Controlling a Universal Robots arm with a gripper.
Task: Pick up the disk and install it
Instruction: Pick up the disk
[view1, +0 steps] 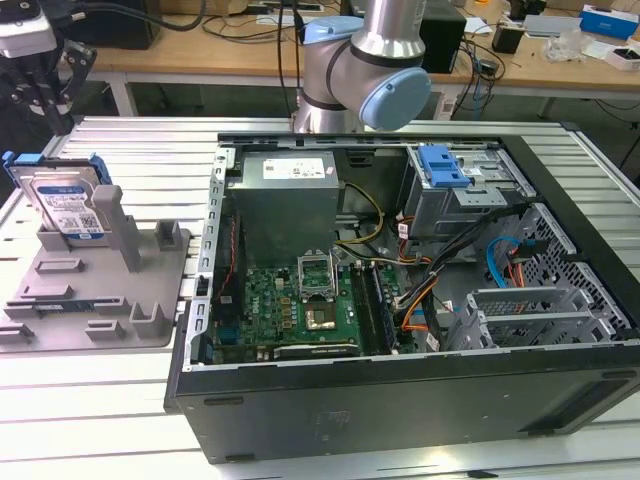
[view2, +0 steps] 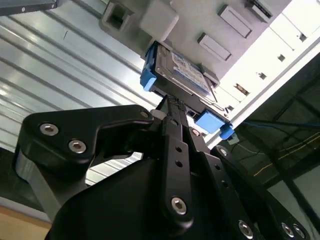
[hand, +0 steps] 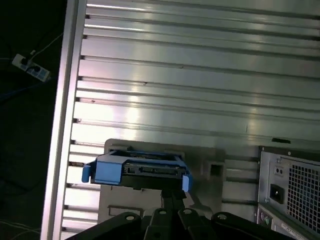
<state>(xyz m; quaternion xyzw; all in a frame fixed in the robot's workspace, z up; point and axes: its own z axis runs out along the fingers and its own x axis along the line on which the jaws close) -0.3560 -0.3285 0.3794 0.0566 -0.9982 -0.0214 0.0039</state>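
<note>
The flat rectangular silver hard drive with its white-and-blue label and blue plastic carrier frame, the disk (view1: 68, 205), stands on edge at the far end of a grey plastic tray with upright posts (view1: 100, 300). The tray lies on the ribbed aluminium worktop (view1: 100, 400) at the exterior view's left. The disk's label side faces the camera, and a tall grey post (view1: 120, 228) rises just beside it. The black claw (view1: 35, 105) hangs near above the disk's upper edge. In both wrist views the claw (view2: 172, 102) (hand: 171, 192) points straight at the blue-framed edge of the disk (view2: 182, 70) (hand: 137, 170). The claw is together, but whether it touches the carrier, I cannot tell. To the exterior view's right of the tray, a black open computer case (view1: 400, 400) lies on its side, showing a green board, cables and a bright blue plastic latch (view1: 443, 165) on its metal drive cage. The silver-and-blue robot arm (view1: 370, 60) stands behind the case.
</note>
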